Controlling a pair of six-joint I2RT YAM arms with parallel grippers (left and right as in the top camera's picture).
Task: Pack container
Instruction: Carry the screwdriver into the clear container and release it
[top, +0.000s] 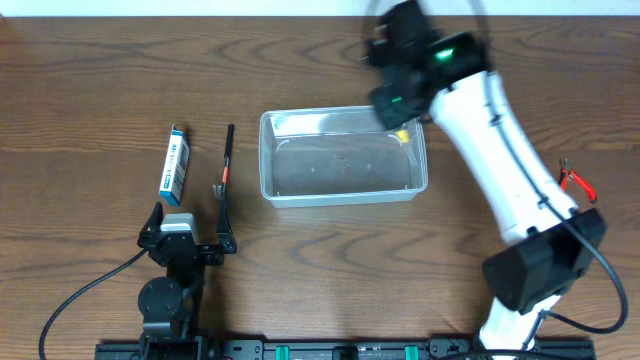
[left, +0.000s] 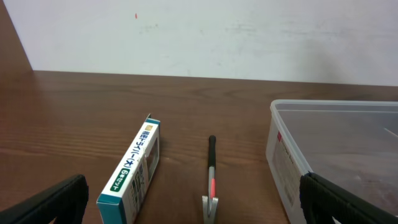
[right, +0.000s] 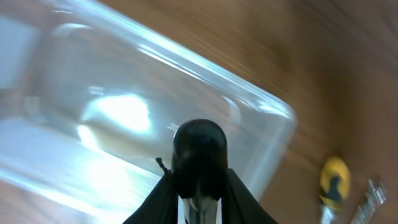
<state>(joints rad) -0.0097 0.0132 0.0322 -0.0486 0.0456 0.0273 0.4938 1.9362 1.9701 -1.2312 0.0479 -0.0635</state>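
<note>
The clear plastic container (top: 340, 190) sits mid-table; it also shows in the left wrist view (left: 292, 168) and the right wrist view (right: 186, 68). My right gripper (top: 398, 108) hovers over its far right corner, shut on a tool with a rounded black handle (right: 199, 146) between the fingers (right: 199, 202). A yellow-and-black handle (top: 404, 137) (right: 334, 179) lies at that corner; whether it is inside the rim I cannot tell. My left gripper (top: 186, 243) (left: 199, 208) is open and empty, near the front left.
A blue-and-white box (top: 175, 165) (left: 134, 171) and a thin black tool with a red band (top: 226, 165) (left: 211, 171) lie left of the container. Red-handled pliers (top: 575, 181) lie at the right, beside my right arm.
</note>
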